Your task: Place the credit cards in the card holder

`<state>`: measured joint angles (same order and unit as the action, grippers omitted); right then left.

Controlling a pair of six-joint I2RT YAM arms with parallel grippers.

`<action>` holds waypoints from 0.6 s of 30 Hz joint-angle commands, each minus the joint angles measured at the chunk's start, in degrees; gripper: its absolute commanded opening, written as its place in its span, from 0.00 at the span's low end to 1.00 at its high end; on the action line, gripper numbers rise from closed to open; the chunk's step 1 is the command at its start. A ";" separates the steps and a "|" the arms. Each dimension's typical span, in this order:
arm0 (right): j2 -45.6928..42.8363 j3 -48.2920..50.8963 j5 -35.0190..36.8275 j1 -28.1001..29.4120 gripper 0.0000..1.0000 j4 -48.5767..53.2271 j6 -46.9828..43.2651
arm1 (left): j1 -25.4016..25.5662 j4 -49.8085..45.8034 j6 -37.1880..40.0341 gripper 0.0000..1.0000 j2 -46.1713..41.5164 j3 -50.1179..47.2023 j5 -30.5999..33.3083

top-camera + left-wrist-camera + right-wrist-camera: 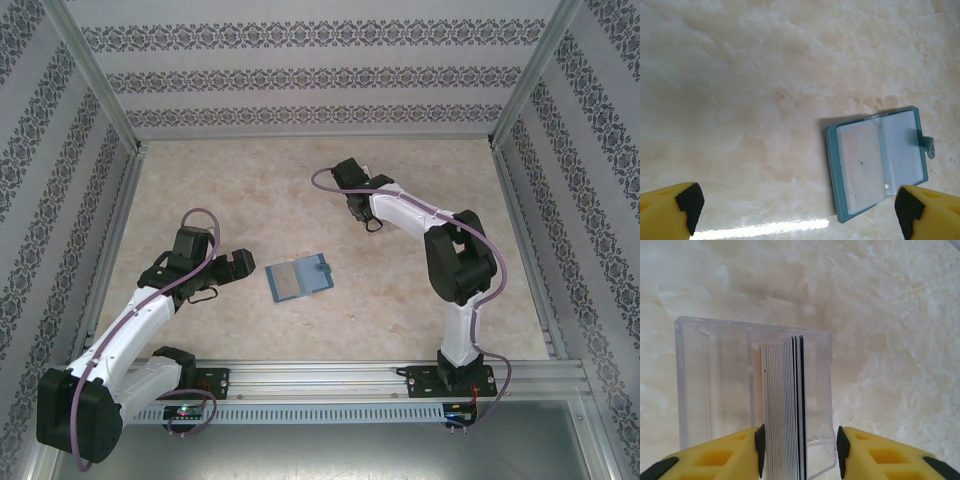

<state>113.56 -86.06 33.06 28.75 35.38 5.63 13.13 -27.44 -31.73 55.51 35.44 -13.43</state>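
Card holder (300, 277), left neighbour: left gripper (243, 266), fingers spread wide with nothing between them, hanging low over the bare table (200, 180).
Card holder, place: just ahead of the left gripper's tip. In the left wrist view it lies forward of the gap between the fingers, well over toward the right fingertip, and is not touched by either one.
Card holder, condition: teal, opened flat, clear sleeves facing up, snap tab on the edge away from the spine. Whether any sleeve already has a card in it cannot be told.
Right gripper (800, 450): jaws parted and empty, poised astride the card stack. The left pad is just beside the outermost card; whether it touches cannot be told. The right pad stands apart from the stack, near the stand's side wall.
Clear stand (715, 385): transparent box directly under and ahead of the right gripper, open at the top, its left half vacant.
Credit cards (782, 400): a tight stack on edge inside the clear stand, against its middle divider, between the right gripper's pads and well apart from the card holder.
Step in hand: picking cards from the stand, by my reading; the grip is lined up but not closed.
Next move calls for: closing on a thin slice of the stack rather than all of it, lifting straight up clear of the stand walls, and carrying it across to the open sleeves. The left gripper will likely need to pin the card holder down.
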 commanded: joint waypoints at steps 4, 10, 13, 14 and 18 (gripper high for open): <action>0.43 0.93 1.16 0.69 0.49 0.49 1.11 | 0.49 -0.80 0.08 1.00 -1.63 0.23 0.04; -2.39 1.42 -1.51 0.24 0.50 0.09 1.79 | 0.49 -0.06 -0.09 1.00 -2.11 -0.15 0.25; -3.14 1.51 -4.20 -0.40 0.53 0.01 2.10 | 0.50 0.11 -0.26 1.00 -2.20 -0.38 0.40; -3.39 1.66 -4.91 -0.64 0.54 -0.04 2.50 | 0.45 0.68 -0.35 1.00 -2.27 -0.76 0.34; -3.05 2.54 -7.99 -1.62 0.56 -0.63 3.38 | 0.49 -0.37 -0.09 1.00 -2.01 0.01 0.39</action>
<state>112.07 -84.55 28.16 28.27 35.20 7.33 13.13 -27.46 -31.73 53.89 35.35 -13.39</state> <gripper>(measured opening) 0.560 0.997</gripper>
